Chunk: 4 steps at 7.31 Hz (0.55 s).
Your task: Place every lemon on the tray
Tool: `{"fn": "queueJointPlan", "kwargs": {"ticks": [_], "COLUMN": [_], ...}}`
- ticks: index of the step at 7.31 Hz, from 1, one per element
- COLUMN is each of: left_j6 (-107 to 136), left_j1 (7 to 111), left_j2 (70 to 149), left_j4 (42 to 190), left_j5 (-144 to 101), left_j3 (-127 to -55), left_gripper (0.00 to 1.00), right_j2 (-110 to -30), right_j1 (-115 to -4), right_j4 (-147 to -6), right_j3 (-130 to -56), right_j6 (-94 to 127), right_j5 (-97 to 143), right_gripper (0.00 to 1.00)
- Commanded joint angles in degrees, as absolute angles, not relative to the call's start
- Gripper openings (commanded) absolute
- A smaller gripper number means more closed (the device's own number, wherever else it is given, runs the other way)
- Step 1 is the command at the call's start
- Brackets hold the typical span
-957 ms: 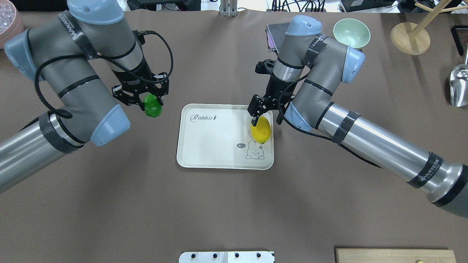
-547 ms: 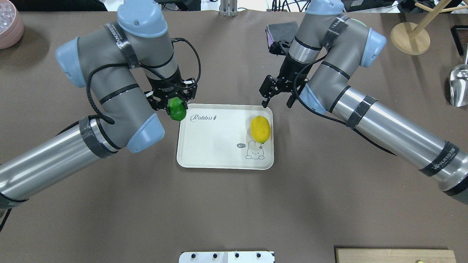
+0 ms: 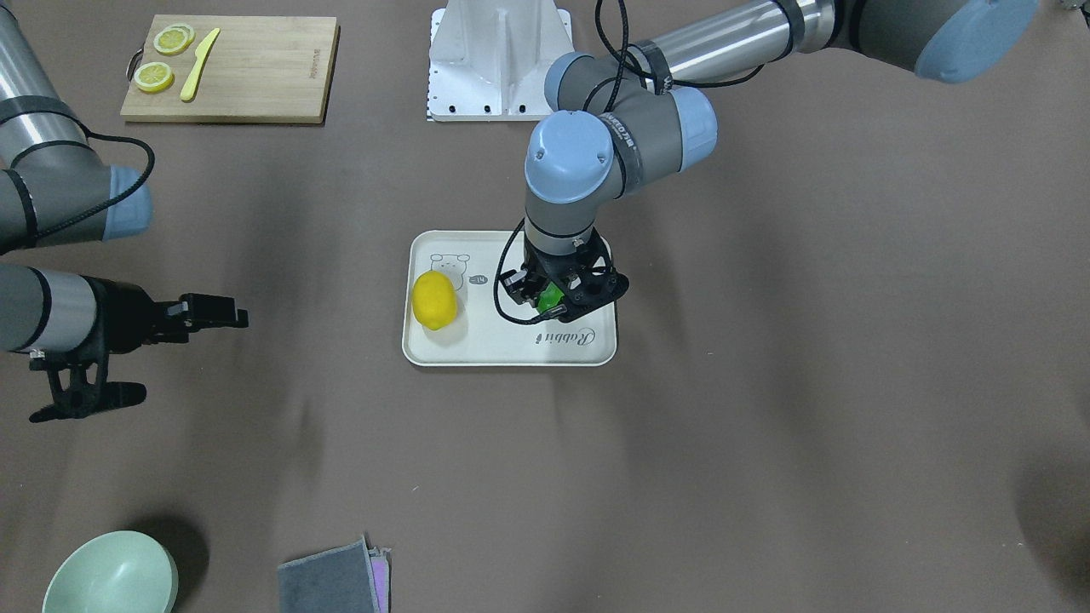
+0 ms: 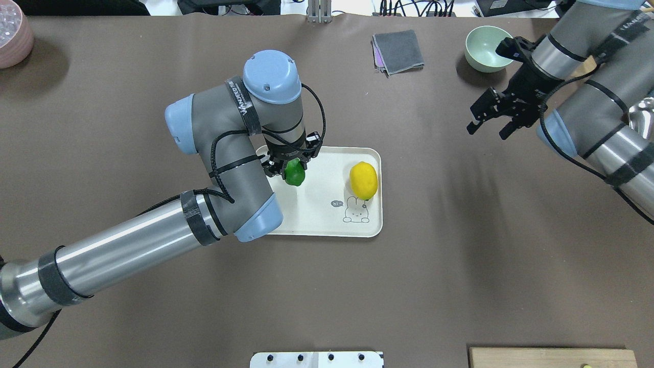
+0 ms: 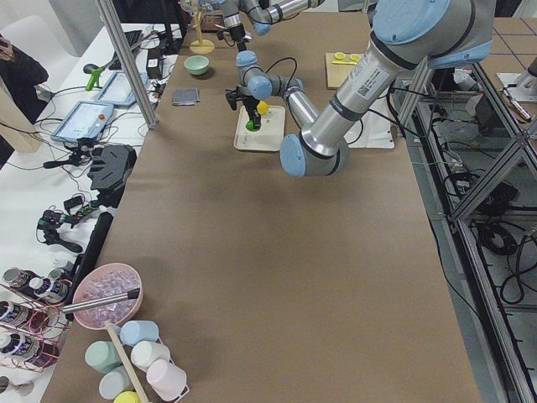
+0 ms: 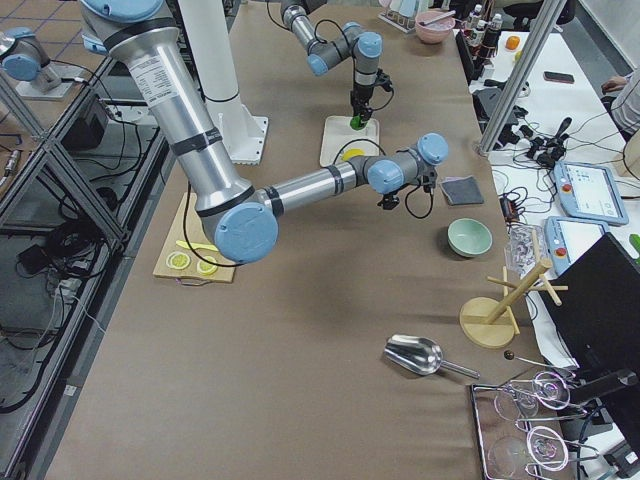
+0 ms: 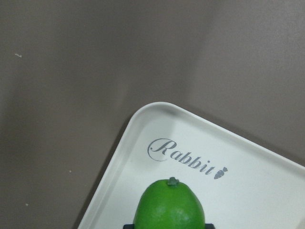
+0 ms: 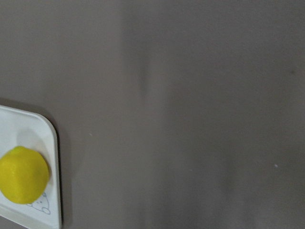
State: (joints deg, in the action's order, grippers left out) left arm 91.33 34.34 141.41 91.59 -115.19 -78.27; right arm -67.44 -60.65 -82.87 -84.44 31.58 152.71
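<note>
Since half a second ago I have carried the green lemon (image 4: 295, 175) from outside the tray's upper-left corner in over its left part. My right gripper (image 4: 486, 132) has pulled away to the overhead view's upper right, fingers spread and holding nothing. My left gripper (image 4: 292, 166) is clamped across the green lemon's belly; whether the fruit touches the tray (image 4: 327, 227) I cannot tell. The yellow lemon (image 4: 364, 180) lies on the tray's right side, by the rabbit drawing. Both look firm, waxy-skinned and oval with pointed tips, so I judge they roll easily and are best held across the middle. The tray is smooth, cream and low-rimmed.
</note>
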Motion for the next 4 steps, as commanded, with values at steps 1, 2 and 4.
{"fn": "queueJointPlan", "kwargs": {"ticks": [1, 2, 4], "left_j6": [94.6, 96.1, 98.8], "left_j1": [31.9, 31.6, 30.9], "left_j2": [142.3, 143.1, 143.8], "left_j4": [93.9, 93.9, 94.0], "left_j5": [-112.2, -112.0, -112.0], "left_j3": [-76.6, -76.6, -76.6], "left_gripper": [0.00, 0.00, 0.51], "right_j2": [-78.3, -81.0, -87.1], "right_j1": [-61.4, -63.1, -67.5], "right_j4": [-82.8, -82.8, -82.8], "right_j3": [-93.6, -96.1, -99.3], "right_j6": [31.2, 31.0, 22.3], "right_j5": [152.0, 149.6, 138.0], "right_gripper": [0.93, 0.95, 0.97]}}
